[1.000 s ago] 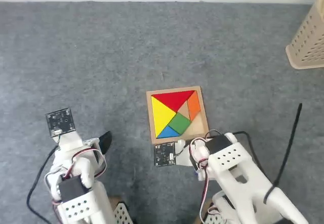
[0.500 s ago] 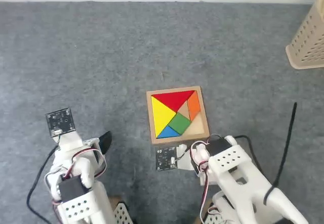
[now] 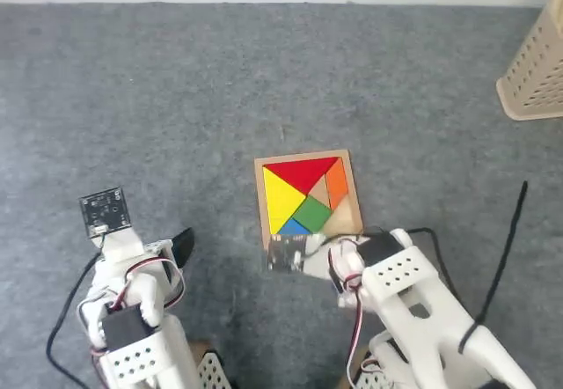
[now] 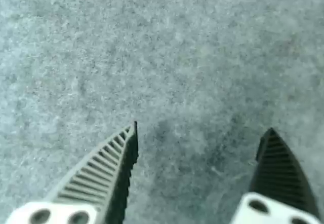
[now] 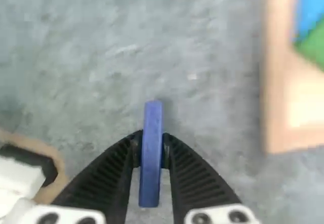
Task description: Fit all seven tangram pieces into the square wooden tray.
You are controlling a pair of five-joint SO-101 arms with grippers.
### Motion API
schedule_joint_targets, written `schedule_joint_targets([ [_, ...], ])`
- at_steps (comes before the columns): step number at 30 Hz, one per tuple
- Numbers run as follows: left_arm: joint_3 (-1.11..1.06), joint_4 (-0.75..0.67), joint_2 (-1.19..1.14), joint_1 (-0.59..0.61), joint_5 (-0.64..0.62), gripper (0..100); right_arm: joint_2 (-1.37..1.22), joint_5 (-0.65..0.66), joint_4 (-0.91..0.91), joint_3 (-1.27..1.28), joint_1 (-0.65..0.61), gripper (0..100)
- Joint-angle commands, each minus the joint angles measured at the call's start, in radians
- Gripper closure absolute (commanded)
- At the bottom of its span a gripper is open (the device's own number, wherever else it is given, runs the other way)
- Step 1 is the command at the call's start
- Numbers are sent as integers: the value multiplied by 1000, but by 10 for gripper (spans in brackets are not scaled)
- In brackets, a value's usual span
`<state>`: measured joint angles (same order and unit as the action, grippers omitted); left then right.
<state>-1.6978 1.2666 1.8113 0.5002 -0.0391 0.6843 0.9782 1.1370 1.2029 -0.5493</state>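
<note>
The square wooden tray (image 3: 261,202) lies mid-table holding a red triangle (image 3: 303,173), a yellow triangle (image 3: 281,197), an orange piece (image 3: 337,180), a green square (image 3: 310,215) and a small blue triangle (image 3: 290,229). Bare wood shows at its near right corner (image 3: 345,218). In the right wrist view my right gripper (image 5: 152,138) is shut on a dark blue piece (image 5: 152,117) held on edge above the carpet, just off the tray's corner (image 5: 277,82). My left gripper (image 4: 202,133) hangs open over bare carpet, left of the tray (image 3: 180,246).
A beige perforated basket (image 3: 535,63) stands at the far right edge. A black cable (image 3: 506,248) rises beside the right arm. Grey carpet covers the table on all sides of the tray.
The right arm's wrist has moved up against the tray's near edge, after dipping slightly back. The left arm has kept still.
</note>
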Motion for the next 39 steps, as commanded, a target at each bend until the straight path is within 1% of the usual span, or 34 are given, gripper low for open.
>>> schedule_joint_targets([
  [1,13,-2,12,-2,2,646,19,-112,64,-153,-4,992],
  [4,13,-2,12,-2,2,646,19,-190,102,-229,16,992],
  [7,13,-2,12,-2,2,646,18,-292,116,-313,77,992],
  [9,13,-2,12,-2,2,646,18,-374,116,-365,105,992],
  [13,13,-2,12,-2,2,646,-22,-554,116,-463,108,992],
  [16,13,-2,12,-2,2,646,-154,-690,113,-563,113,992],
  [20,13,-2,12,-2,2,646,-412,-885,137,-760,108,992],
  [24,13,-2,12,-2,2,646,-616,-939,170,-939,113,992],
  [27,13,-2,12,-2,2,646,-728,-1059,170,-1023,113,992],
  [31,13,-2,12,-2,2,646,-825,-1206,177,-1085,113,992],
  [36,13,-2,12,-2,2,646,-852,-1396,179,-1123,111,989],
  [39,13,-2,12,-2,2,646,-860,-1521,180,-1119,107,924],
])
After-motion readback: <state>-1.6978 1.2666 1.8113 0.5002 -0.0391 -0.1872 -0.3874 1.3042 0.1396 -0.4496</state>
